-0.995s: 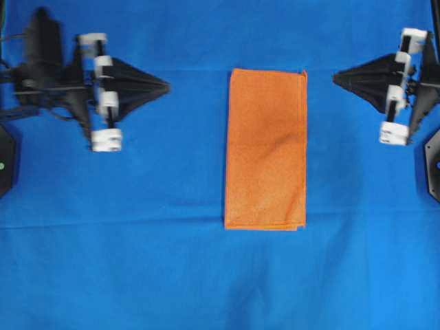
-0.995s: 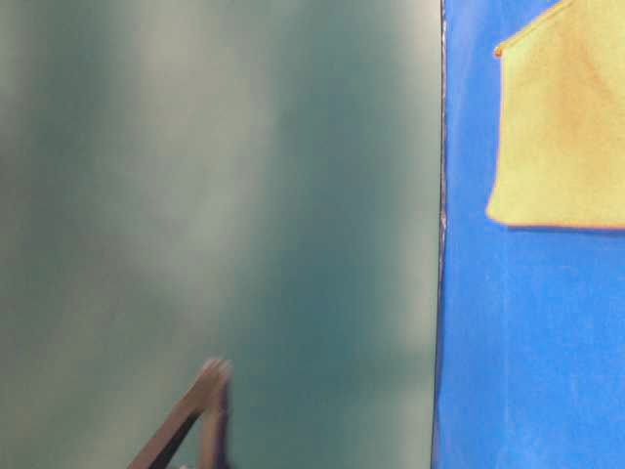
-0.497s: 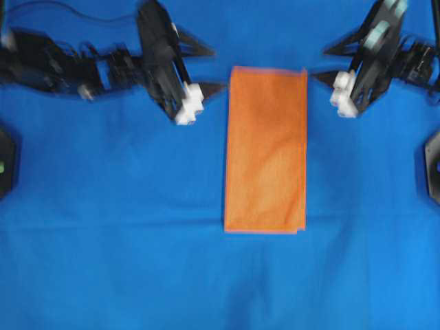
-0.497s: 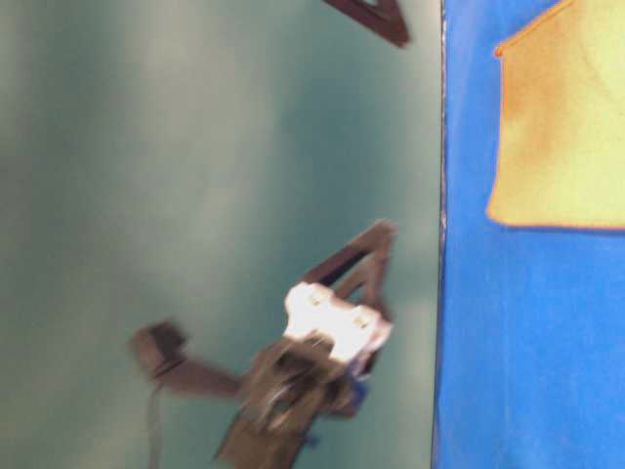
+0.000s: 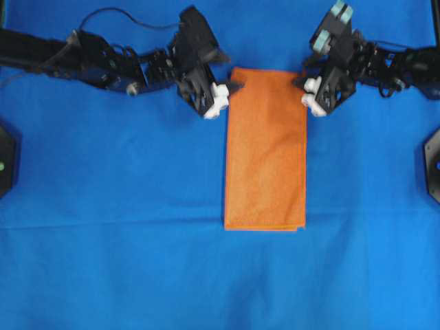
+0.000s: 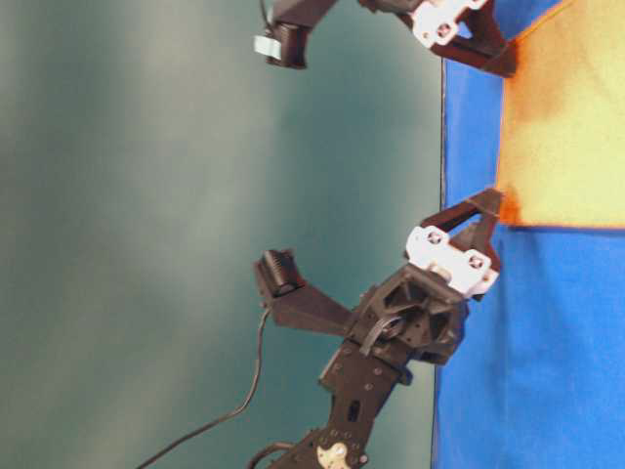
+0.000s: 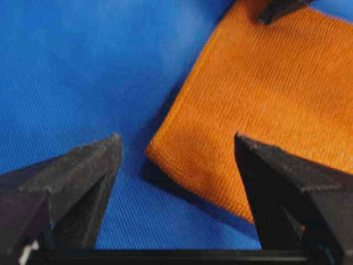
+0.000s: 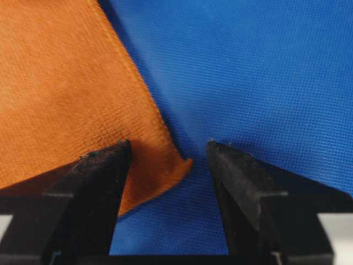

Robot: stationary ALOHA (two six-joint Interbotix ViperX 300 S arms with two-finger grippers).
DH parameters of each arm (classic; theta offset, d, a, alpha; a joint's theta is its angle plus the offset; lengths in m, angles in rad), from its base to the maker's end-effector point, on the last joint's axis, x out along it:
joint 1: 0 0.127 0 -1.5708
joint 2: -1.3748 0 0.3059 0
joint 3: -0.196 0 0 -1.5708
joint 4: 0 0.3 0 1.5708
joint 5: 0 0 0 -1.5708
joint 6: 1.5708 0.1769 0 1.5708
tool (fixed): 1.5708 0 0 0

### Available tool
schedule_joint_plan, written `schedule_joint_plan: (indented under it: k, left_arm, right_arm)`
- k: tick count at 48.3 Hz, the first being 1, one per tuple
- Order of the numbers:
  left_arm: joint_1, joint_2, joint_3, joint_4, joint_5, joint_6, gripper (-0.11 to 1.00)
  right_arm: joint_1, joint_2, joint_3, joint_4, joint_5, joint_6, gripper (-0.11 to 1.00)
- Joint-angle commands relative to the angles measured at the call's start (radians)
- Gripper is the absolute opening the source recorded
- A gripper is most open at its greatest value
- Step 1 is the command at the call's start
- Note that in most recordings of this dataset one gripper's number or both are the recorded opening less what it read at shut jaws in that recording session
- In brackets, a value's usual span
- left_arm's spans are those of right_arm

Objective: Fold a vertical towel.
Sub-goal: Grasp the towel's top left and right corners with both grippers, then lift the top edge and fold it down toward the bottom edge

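Orange towel (image 5: 265, 148) lies lengthwise mid-cloth. Left gripper (image 5: 230, 88) at its eleven o'clock corner and right gripper (image 5: 301, 82) at one o'clock both gape open; each should straddle its corner squarely, pinching every layer.

The towel (image 5: 265, 149) is laid flat near the middle of the table cloth (image 5: 137, 261), with its long sides running from the far edge of the overhead view toward the near one. At its far left corner the left gripper (image 5: 232, 88) is set, the corner lying between the parted jaws in the left wrist view. At the far right corner, across the towel's width, the right gripper (image 5: 301, 84) is placed, that corner likewise framed between its spread jaws.
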Motion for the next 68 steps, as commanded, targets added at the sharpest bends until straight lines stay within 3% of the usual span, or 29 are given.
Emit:
schedule_joint_plan:
  k: [1,6,10,16,18,20,32,44,56,68]
  left_arm:
    - [0.002,0.005,-0.031,0.0,-0.002,0.002,0.76]
    - [0.003,0.026,-0.041,0.0,0.018,0.012,0.66]
    - [0.003,0.037,-0.044,0.003,0.028,0.023,0.42]
    - [0.003,0.046,-0.046,0.011,0.029,0.041,0.08]
    - [0.002,0.048,-0.044,0.009,0.032,0.048,0.03]
    - [0.003,0.046,-0.044,0.011,0.032,0.052,0.03]
    - [0.008,0.026,-0.049,0.009,0.034,0.055,0.03]
    - [0.06,0.006,-0.081,0.009,0.038,0.058,0.03]
    - [0.091,0.006,-0.118,0.011,0.061,0.058,0.03]
    - [0.081,-0.034,-0.11,0.009,0.084,0.058,0.03]
  right_arm:
    - [-0.008,0.006,-0.018,0.0,-0.021,-0.002,0.6]
    - [-0.008,0.011,-0.02,0.0,-0.026,-0.002,0.59]
    - [-0.005,0.009,-0.018,0.0,-0.02,-0.002,0.53]
    - [0.006,0.009,-0.018,-0.002,-0.02,-0.006,0.19]
    - [0.009,0.009,-0.018,-0.002,-0.018,-0.006,0.08]
    - [0.011,0.009,-0.017,-0.002,-0.02,-0.006,0.04]
    - [0.011,0.0,-0.02,0.0,-0.018,0.0,0.04]
    - [-0.031,-0.064,-0.028,-0.002,-0.018,-0.008,0.04]
    - [-0.083,-0.094,-0.04,0.0,-0.011,-0.054,0.04]
    - [-0.084,-0.095,-0.063,-0.002,0.015,-0.071,0.04]
